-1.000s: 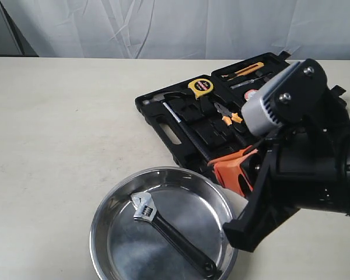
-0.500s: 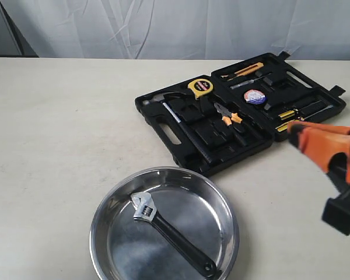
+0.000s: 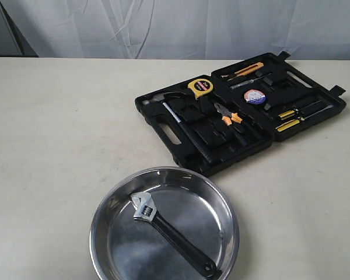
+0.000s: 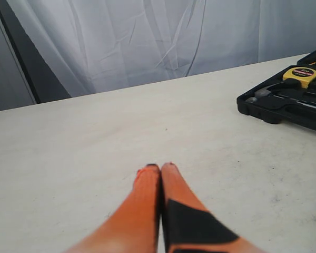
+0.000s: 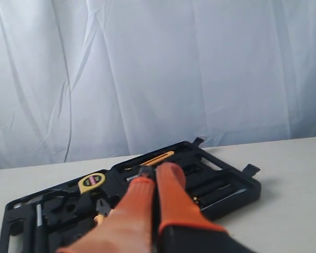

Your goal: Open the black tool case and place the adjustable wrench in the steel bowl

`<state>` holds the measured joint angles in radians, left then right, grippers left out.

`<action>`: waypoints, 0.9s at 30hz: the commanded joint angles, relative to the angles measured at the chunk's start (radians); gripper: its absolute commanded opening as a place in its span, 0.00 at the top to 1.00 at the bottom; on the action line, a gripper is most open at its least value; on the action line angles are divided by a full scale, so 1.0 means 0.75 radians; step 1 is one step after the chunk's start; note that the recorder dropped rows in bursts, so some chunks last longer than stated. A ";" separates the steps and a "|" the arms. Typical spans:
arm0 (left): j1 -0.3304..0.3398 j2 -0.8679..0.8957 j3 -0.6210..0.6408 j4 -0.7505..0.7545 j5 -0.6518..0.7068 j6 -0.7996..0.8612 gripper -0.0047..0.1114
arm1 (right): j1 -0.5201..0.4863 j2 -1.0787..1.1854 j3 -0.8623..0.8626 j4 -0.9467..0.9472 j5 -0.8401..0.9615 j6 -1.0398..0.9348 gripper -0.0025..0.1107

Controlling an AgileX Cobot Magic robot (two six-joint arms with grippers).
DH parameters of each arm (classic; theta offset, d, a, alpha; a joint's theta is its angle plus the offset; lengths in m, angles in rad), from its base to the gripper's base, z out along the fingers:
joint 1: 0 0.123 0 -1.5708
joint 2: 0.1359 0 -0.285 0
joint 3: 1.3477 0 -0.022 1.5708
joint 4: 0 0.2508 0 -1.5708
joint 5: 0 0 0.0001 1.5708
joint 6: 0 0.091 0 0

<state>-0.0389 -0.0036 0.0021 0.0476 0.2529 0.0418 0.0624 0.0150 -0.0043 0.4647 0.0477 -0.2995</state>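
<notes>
The adjustable wrench [image 3: 166, 231], silver head and black handle, lies inside the steel bowl [image 3: 108, 213] at the table's front. Behind it the black tool case [image 3: 163, 119] lies open flat, also visible in the right wrist view as the tool case [image 5: 237, 187] and at the edge of the left wrist view as the case [image 4: 284, 105]. Neither arm shows in the exterior view. My left gripper [image 4: 160, 167] hangs shut over bare table, holding nothing. My right gripper [image 5: 157, 171] is shut and empty, pointing toward the case.
In the case sit a yellow tape measure [image 3: 200, 87], a hammer [image 3: 163, 100], orange-handled pliers [image 3: 228, 116], a roll of tape [image 3: 255, 97], screwdrivers [image 3: 294, 116] and a yellow utility knife [image 3: 245, 70]. A white curtain [image 3: 181, 26] hangs behind the table.
The right arm, which loomed over the bowl's right side a second ago, has pulled off to the right and out of the exterior view. Wrench, bowl and case have not moved.
</notes>
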 commanded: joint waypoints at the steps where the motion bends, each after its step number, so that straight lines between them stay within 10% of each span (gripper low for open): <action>1: -0.005 0.005 -0.003 -0.002 -0.019 -0.005 0.96 | -0.037 -0.020 0.006 -0.034 -0.003 -0.020 0.99; 27: -0.005 0.005 -0.003 -0.002 -0.019 -0.005 0.96 | -0.035 -0.020 0.006 -0.006 0.069 -0.020 0.99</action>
<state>-0.0389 -0.0036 0.0021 0.0476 0.2529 0.0418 0.0411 0.0062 -0.0020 0.4574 0.1018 -0.3071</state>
